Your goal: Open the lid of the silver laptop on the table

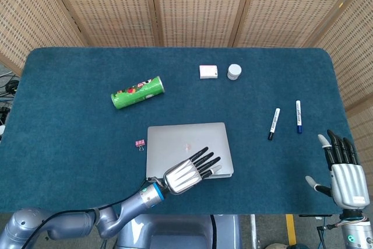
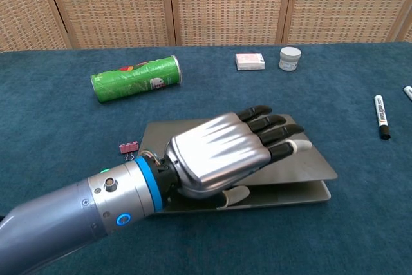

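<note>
The silver laptop (image 1: pixel 186 139) lies at the near middle of the blue table, its lid (image 2: pixel 313 161) raised a little off the base (image 2: pixel 283 194) at the front edge. My left hand (image 1: pixel 189 173) grips that front edge, fingers (image 2: pixel 270 125) flat on top of the lid and thumb (image 2: pixel 233 195) tucked under it. In the chest view the left hand (image 2: pixel 219 152) covers most of the lid. My right hand (image 1: pixel 344 173) hovers upright off the table's near right corner, fingers spread, holding nothing.
A green can (image 1: pixel 138 92) lies on its side left of centre. A pink binder clip (image 1: pixel 140 143) sits by the laptop's left edge. A white box (image 1: pixel 208 72) and white jar (image 1: pixel 233 72) stand at the back. Two markers (image 1: pixel 273 123) (image 1: pixel 298 116) lie to the right.
</note>
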